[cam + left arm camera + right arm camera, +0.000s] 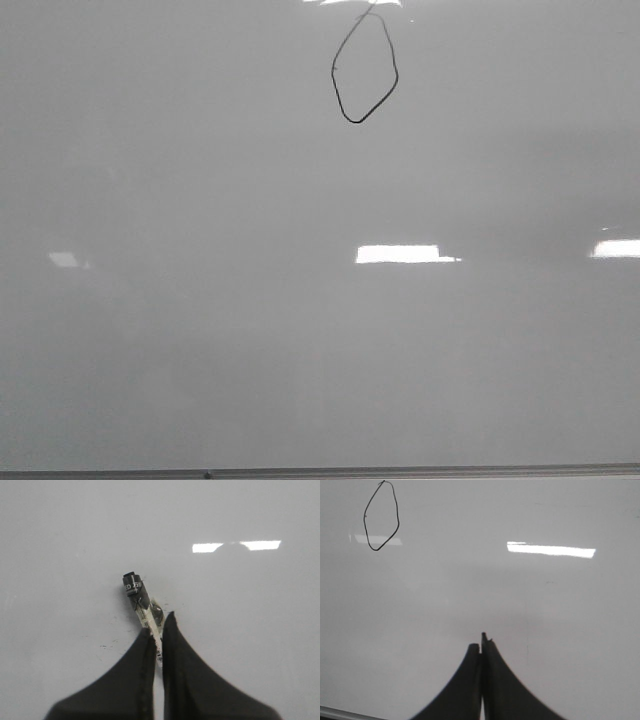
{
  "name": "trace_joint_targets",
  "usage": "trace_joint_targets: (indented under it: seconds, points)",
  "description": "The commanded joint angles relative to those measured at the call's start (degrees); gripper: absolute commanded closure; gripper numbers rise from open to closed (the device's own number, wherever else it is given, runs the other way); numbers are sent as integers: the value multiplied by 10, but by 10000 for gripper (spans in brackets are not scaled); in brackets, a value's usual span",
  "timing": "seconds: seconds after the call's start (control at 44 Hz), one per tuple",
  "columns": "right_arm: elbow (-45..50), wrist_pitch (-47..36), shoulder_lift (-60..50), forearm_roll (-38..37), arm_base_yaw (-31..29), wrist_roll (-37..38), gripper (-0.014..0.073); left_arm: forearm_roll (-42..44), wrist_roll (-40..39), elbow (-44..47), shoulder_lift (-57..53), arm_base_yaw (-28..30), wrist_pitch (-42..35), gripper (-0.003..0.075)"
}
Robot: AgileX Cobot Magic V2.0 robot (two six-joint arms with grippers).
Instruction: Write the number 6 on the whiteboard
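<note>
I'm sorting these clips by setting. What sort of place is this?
Probably an indoor lab or office: ceiling-light reflections on a glossy whiteboard, and the left hand holding a marker.

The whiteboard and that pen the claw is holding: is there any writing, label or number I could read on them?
"0"-like loop with a short tail, the number 6: hand-drawn in black on the whiteboard.
"ED": white letters on the marker held in the left gripper; the rest is cut off.
Small print lower on the marker: too blurred to read.

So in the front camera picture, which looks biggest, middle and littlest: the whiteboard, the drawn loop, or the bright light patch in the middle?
1. whiteboard
2. number 6
3. light patch, though it's close
</note>
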Motion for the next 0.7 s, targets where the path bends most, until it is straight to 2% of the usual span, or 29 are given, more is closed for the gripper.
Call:
trace_joint_targets:
  seconds: [0.0, 0.25, 0.681]
  points:
    - [-14, -52, 2, -2, -3, 1, 662, 0, -1, -13, -51, -6, 9, 741]
    - [-14, -52, 2, -2, -3, 1, 662, 0, -1, -13, -118, -6, 26, 741]
    - [-14, -52, 2, -2, -3, 1, 662, 0, -1, -13, -121, -6, 26, 741]
